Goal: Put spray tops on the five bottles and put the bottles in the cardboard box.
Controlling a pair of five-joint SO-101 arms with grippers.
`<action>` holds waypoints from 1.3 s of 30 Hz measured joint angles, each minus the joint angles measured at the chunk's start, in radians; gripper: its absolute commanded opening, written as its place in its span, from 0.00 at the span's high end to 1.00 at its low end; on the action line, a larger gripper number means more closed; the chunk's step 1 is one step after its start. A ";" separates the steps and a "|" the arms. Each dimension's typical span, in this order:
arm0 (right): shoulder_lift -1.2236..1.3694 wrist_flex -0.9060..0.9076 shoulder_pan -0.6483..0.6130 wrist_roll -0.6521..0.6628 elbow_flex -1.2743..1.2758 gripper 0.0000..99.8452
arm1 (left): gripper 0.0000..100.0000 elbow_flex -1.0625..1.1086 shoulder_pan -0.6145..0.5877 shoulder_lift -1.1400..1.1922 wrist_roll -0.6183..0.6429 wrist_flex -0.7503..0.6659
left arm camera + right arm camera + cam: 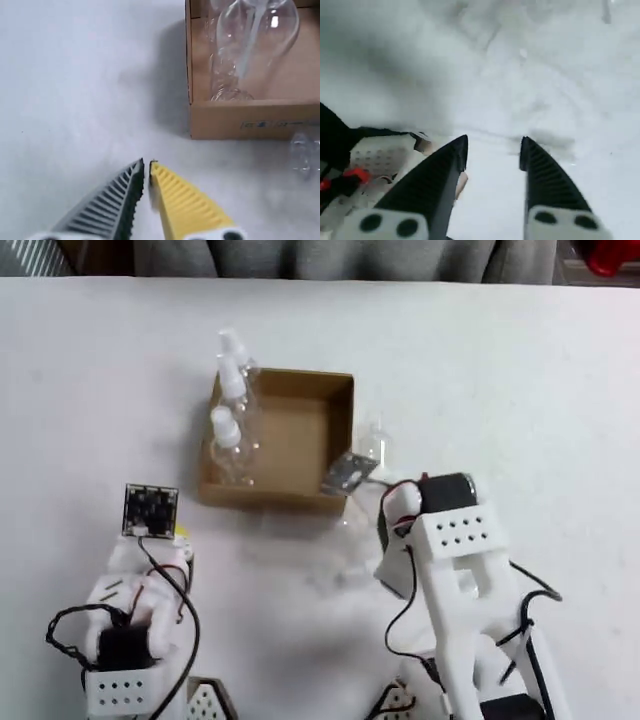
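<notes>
Cardboard box (265, 495) holds capped bottles (228, 430) as the spread-fingered right gripper (492, 145) likely next takes a loose bottle (374, 443), the left gripper (146, 165) pressed together, empty.

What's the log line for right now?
left gripper: shut, empty | right gripper: open, empty | cardboard box: bottles with spray tops inside | clear bottle: on table beside box
</notes>
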 measured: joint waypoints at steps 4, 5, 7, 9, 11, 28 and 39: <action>0.000 -0.143 -0.038 0.118 0.117 0.80 | 0.98 0.000 0.000 0.000 0.000 0.000; 0.000 -0.178 -0.054 0.158 0.147 0.80 | 0.98 0.000 0.000 0.000 0.000 0.000; 0.000 -0.235 -0.080 0.244 0.203 0.80 | 0.98 0.000 0.000 0.000 0.000 0.000; 0.000 -0.296 -0.100 0.327 0.242 0.80 | 0.98 0.000 0.000 0.000 0.000 0.000; 0.000 -0.350 -0.115 0.377 0.273 0.80 | 0.98 0.000 0.000 0.000 0.000 0.000; 0.000 -0.606 -0.118 0.477 0.394 0.96 | 0.98 0.000 0.000 0.000 0.000 0.000; 0.000 -0.470 -0.118 0.284 0.279 0.98 | 0.98 0.000 0.000 0.000 0.000 0.000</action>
